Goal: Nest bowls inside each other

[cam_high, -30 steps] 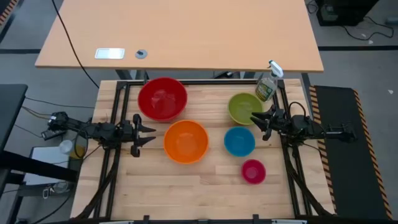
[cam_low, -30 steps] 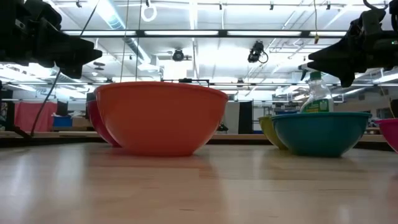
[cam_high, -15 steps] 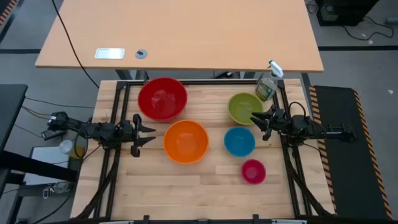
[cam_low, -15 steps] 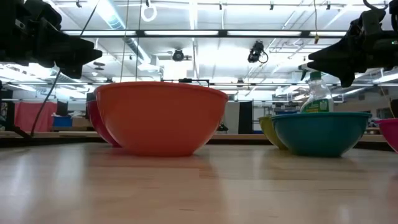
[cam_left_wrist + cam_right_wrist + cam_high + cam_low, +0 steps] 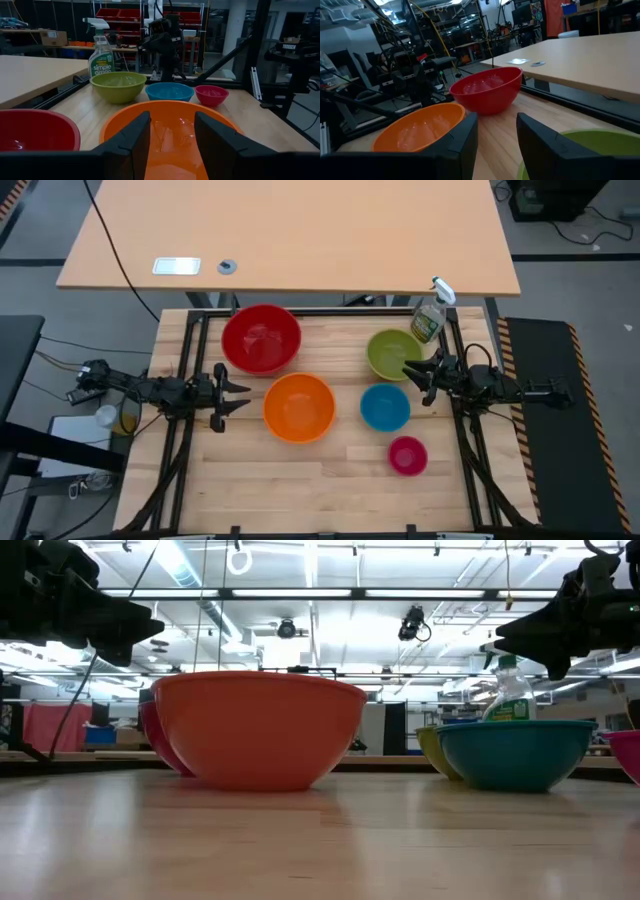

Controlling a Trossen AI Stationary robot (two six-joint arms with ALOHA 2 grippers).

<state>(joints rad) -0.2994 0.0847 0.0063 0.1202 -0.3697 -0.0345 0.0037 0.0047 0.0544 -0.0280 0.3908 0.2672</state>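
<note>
Five bowls rest upright on their bases on the wooden table, each apart from the others: red (image 5: 261, 338) at the far left, orange (image 5: 298, 407) nearer, green (image 5: 393, 353) at the far right, blue (image 5: 385, 407) nearer, and pink (image 5: 407, 455) nearest. My left gripper (image 5: 238, 393) hovers level at the table's left side, open, pointing at the orange bowl (image 5: 170, 135), with nothing between its fingers. My right gripper (image 5: 414, 380) hovers level at the right side, open and empty, above the green bowl's (image 5: 590, 150) near rim.
A clear spray bottle (image 5: 430, 315) of greenish liquid stands at the far right corner, just behind the green bowl. A black frame (image 5: 300, 311) rims the table. Bare wood (image 5: 300, 480) lies along the near edge. A larger tan table (image 5: 300, 230) stands beyond.
</note>
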